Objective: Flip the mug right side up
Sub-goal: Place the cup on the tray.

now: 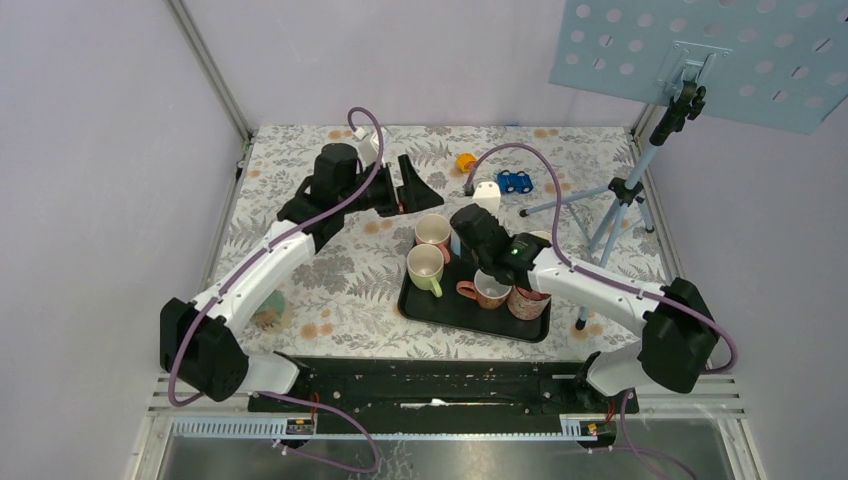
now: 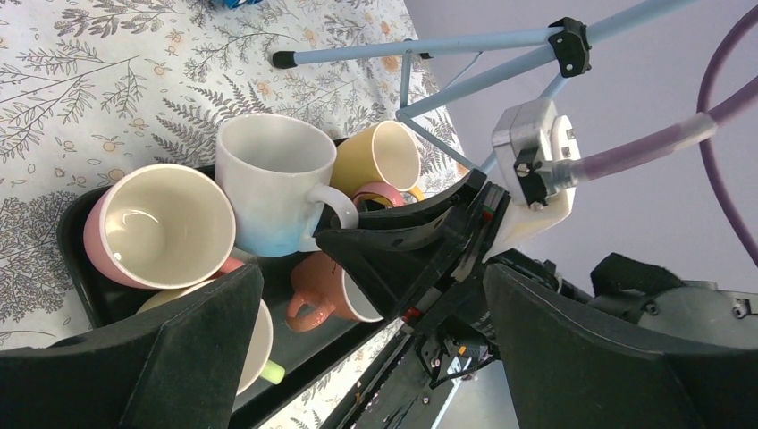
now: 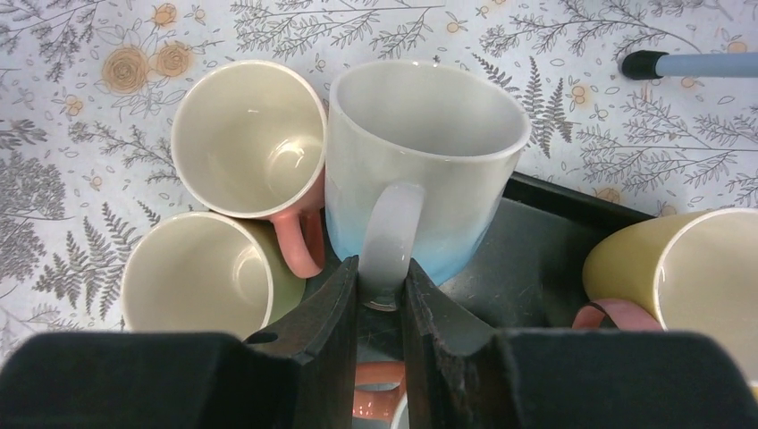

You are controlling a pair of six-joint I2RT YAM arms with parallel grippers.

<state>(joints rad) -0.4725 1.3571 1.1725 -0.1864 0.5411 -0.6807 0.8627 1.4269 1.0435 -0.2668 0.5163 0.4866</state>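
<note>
White-blue mug (image 3: 420, 197) | right tool (image 3: 382, 273) pinching its handle | left tool (image 2: 371, 277) hanging open | next: levelling rim, seating base flat on tray (image 3: 527, 268)

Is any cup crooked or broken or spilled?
Nothing looks broken or spilled. The odd one is the white-and-blue mug: the right gripper pinches its handle, and it sits tight against the pink mug on the crowded black tray. It may be slightly tilted, but that is hard to tell.
</note>
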